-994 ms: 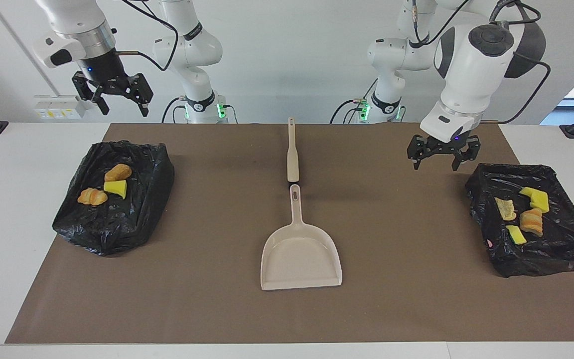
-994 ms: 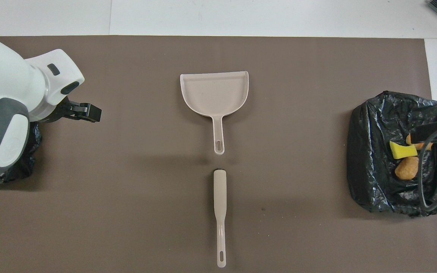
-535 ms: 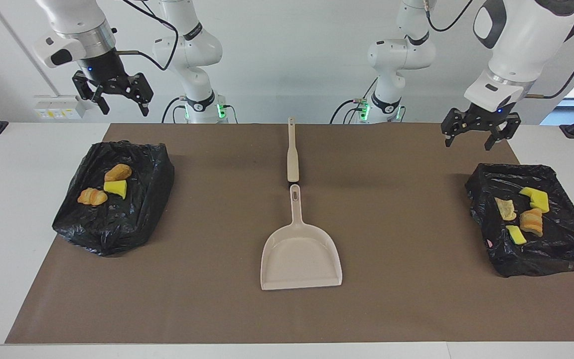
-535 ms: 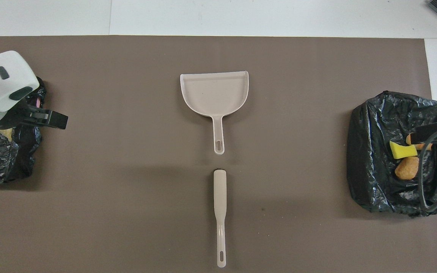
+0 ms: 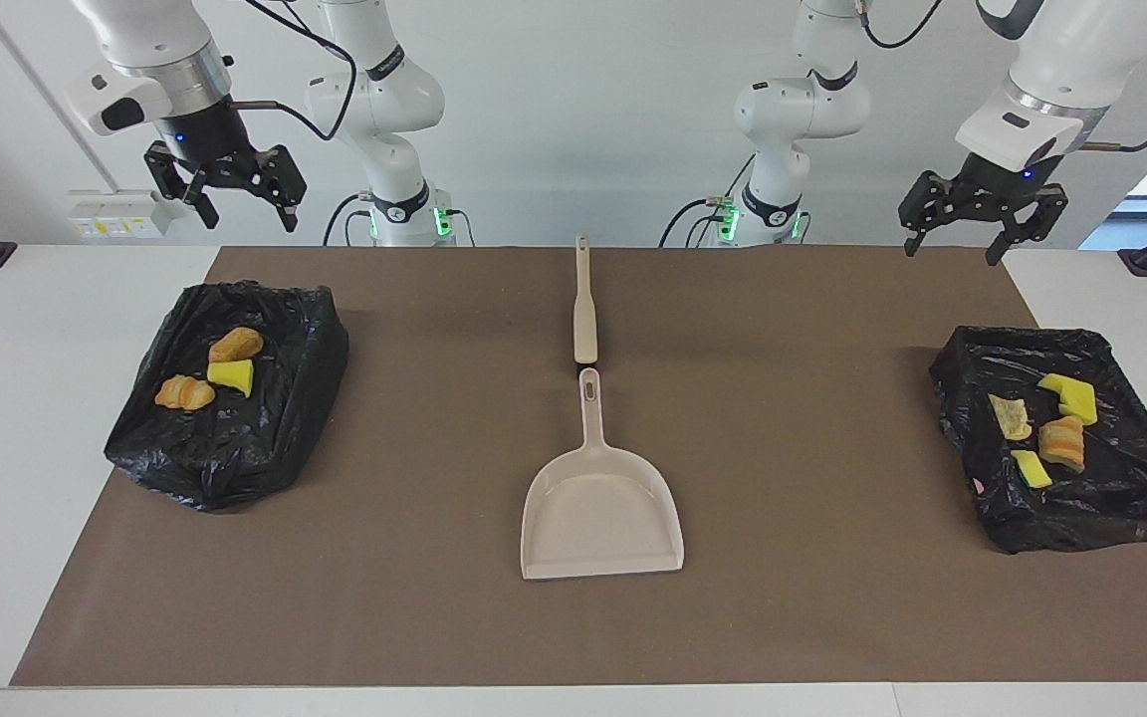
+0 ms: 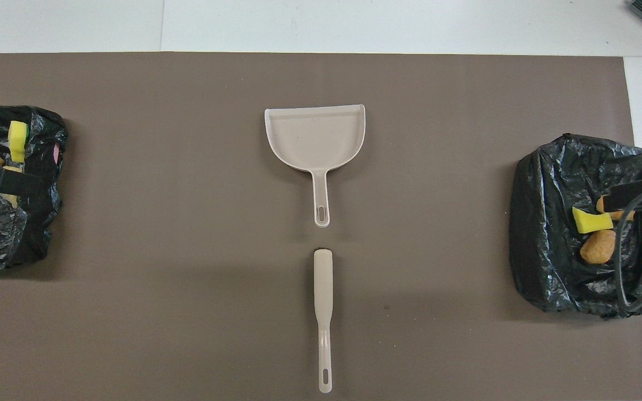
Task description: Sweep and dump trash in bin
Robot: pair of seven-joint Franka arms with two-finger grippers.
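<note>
The trash lies in two black-bag-lined bins. The bin [image 5: 265, 438] at the right arm's end holds a yellow sponge piece [image 5: 232, 375] and two brown lumps [image 5: 185, 392]; it also shows in the overhead view [image 6: 549, 223]. The bin [image 5: 1111, 498] at the left arm's end holds several yellow and brown pieces [image 5: 1061, 443]. My left gripper [image 5: 952, 249] is open and empty, raised high over that end of the table. My right gripper [image 5: 248, 221] is open and empty, waiting high over the other bin.
A beige dustpan [image 5: 601, 513] lies flat mid-mat, its handle toward the robots. A beige hand brush [image 5: 584, 319] lies in line with it, nearer the robots. A brown mat [image 5: 832, 597] covers the white table.
My left gripper has risen and drawn back toward the left arm's end, away from the mat beside its bin. The right gripper, dustpan and brush have not moved.
</note>
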